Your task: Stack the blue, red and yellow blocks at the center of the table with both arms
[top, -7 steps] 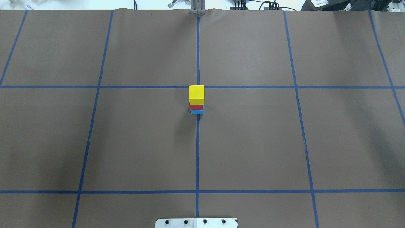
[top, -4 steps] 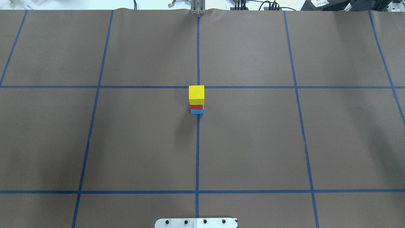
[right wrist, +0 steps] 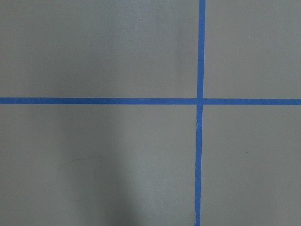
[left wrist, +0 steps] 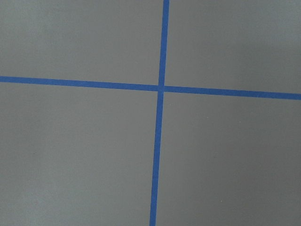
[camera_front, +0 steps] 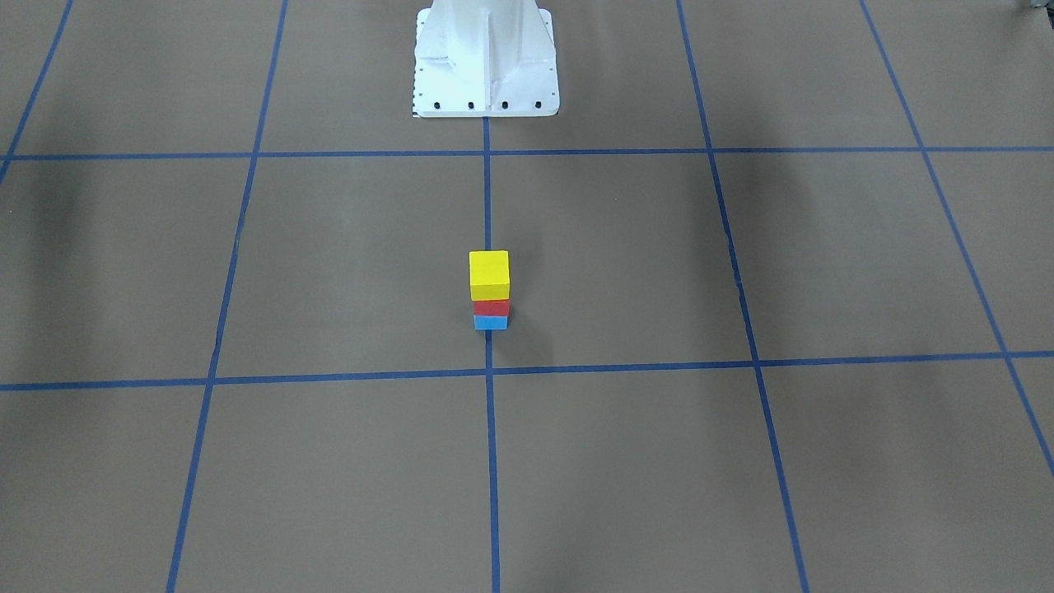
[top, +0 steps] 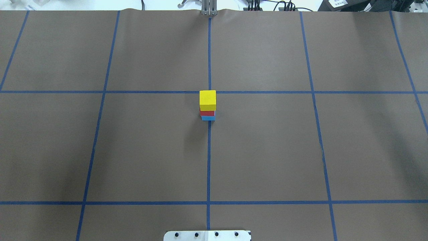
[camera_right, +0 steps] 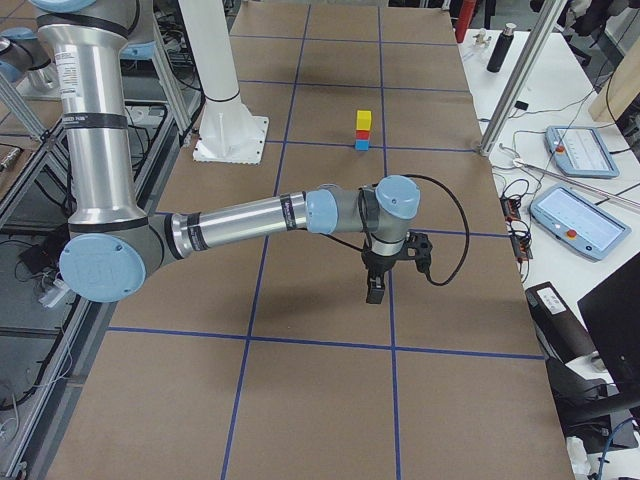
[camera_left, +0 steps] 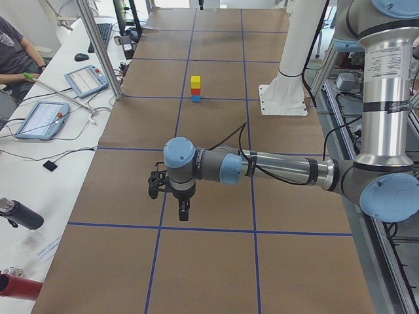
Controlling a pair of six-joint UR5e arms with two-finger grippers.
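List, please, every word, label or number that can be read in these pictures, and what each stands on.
Nothing reads clearly.
White paper label, top right of the overhead view: print too small to read.
Left arm's silver tube: printed markings, too small to read.
Right arm's silver tube: the same.
Grey tablet screen: blurred.
Yellow block, red block, blue block: no markings.

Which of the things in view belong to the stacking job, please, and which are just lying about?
Job: yellow block, red block, blue block.
Lying about: tablet, mouse, black bottle.
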